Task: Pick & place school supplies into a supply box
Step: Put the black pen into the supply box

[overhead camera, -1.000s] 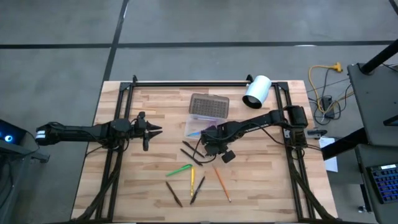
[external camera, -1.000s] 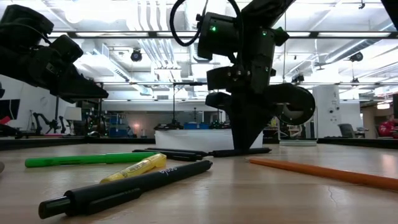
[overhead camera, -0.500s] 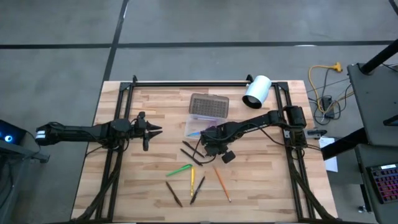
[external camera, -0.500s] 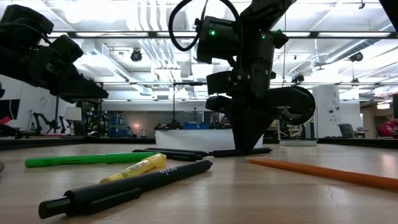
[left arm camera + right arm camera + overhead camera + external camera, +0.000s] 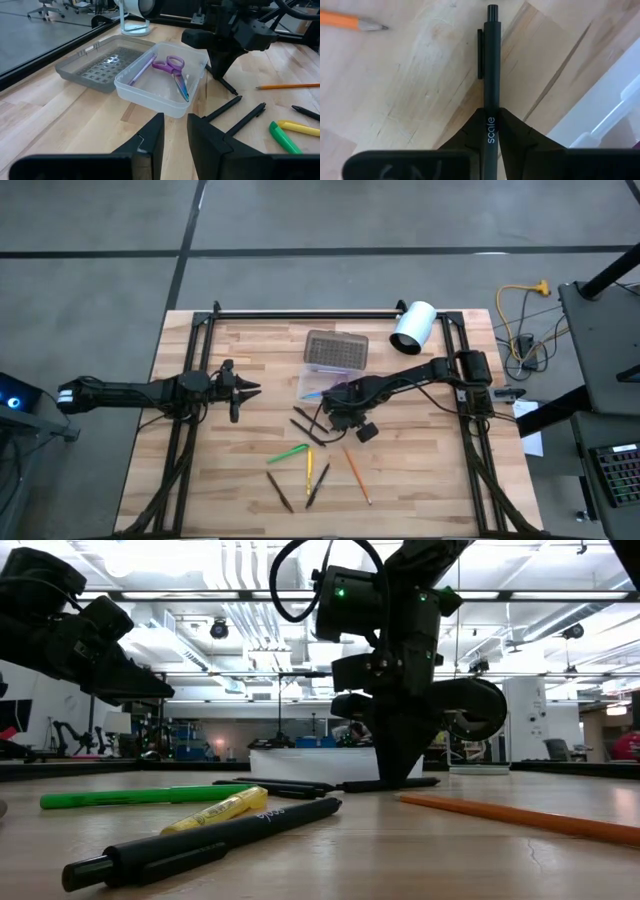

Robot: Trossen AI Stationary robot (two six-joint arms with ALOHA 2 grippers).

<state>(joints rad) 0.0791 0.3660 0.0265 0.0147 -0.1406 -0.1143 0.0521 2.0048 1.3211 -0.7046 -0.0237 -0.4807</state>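
From above, my right gripper point(image 5: 337, 417) is low on the table point(image 5: 420, 480) just beside the supply box point(image 5: 318, 383), among scattered pens; my left gripper point(image 5: 250, 389) waits well apart.

The low view shows my fingers planted at a black pen point(image 5: 390, 783) lying on the wood.

My left wrist sees inside the box: purple scissors point(image 5: 174, 72) and a bluish pencil point(image 5: 141, 70).

My right wrist shows both fingers point(image 5: 517, 133) pinched narrow against the black pen's barrel.
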